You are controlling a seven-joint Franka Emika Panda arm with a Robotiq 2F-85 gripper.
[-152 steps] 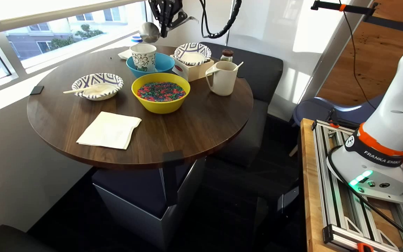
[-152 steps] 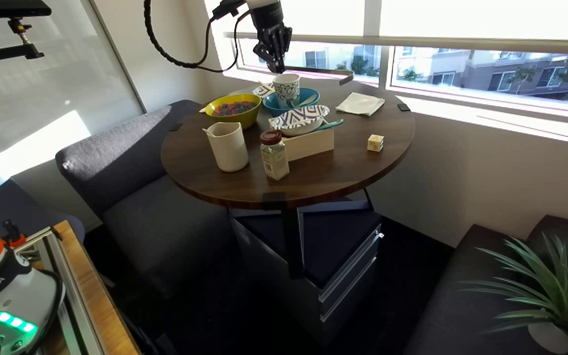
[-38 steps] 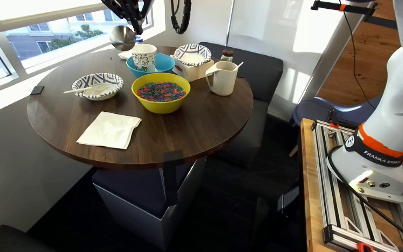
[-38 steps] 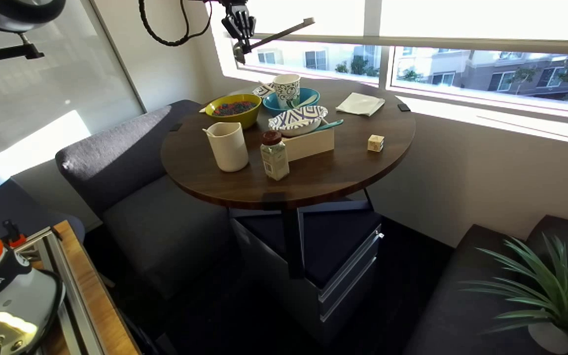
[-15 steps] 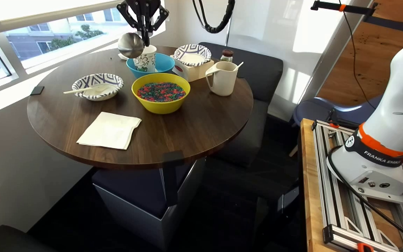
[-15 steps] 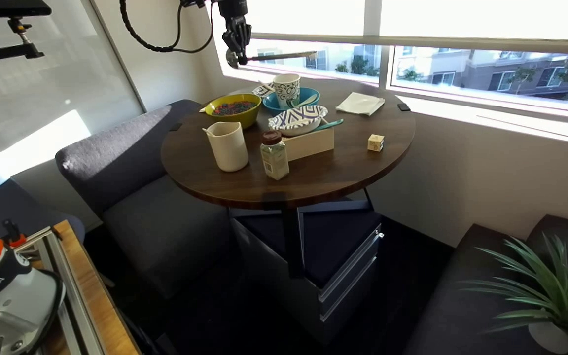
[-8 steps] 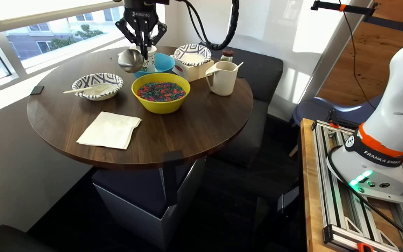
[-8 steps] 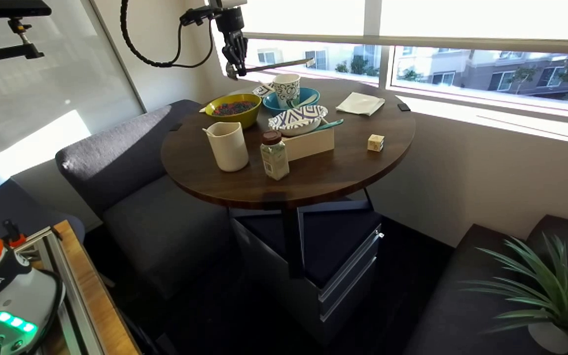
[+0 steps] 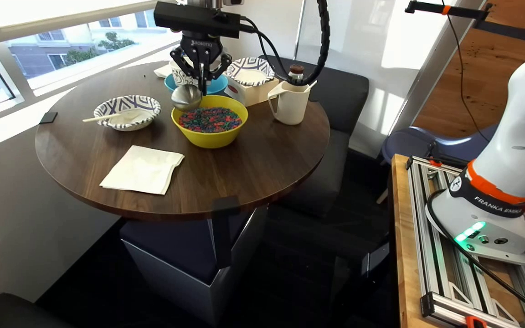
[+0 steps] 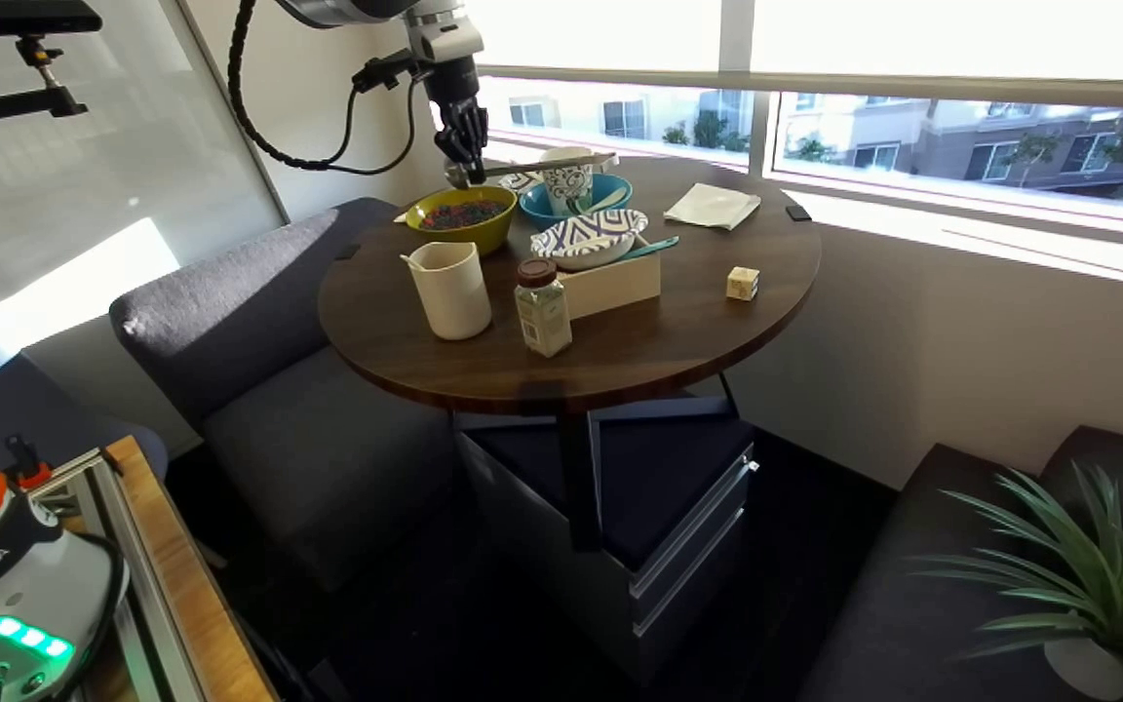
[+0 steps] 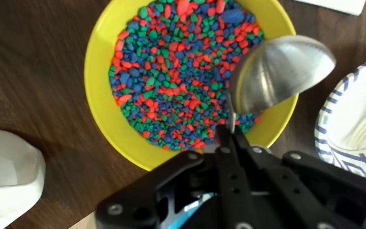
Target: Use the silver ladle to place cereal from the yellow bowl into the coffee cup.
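Observation:
The silver ladle has its round scoop (image 9: 186, 97) at the far rim of the yellow bowl (image 9: 211, 140). My gripper (image 9: 203, 90) is shut on the ladle's handle just behind the scoop. In the wrist view, the fingertips (image 11: 233, 130) pinch the metal and the scoop (image 11: 281, 73) hangs tilted over the bowl's edge; its inside is hidden. The cereal, small red, green and blue pieces (image 11: 176, 76), fills the yellow bowl (image 11: 98, 95). The white patterned coffee cup (image 10: 566, 191) stands in the blue bowl; the ladle's handle (image 10: 547, 168) crosses in front of it.
The blue bowl (image 9: 220, 84) stands beside the yellow bowl. A cream pitcher (image 9: 291, 107), a striped bowl with a fork (image 9: 128, 119), and another striped bowl (image 9: 251, 73) on a box stand around. A red-capped jar (image 10: 544, 317) and napkins (image 9: 141, 171) lie nearer the edges.
Over the last second my gripper and ladle have come down from above the cup to the yellow bowl's rim. The bowls, cup and cereal look unmoved.

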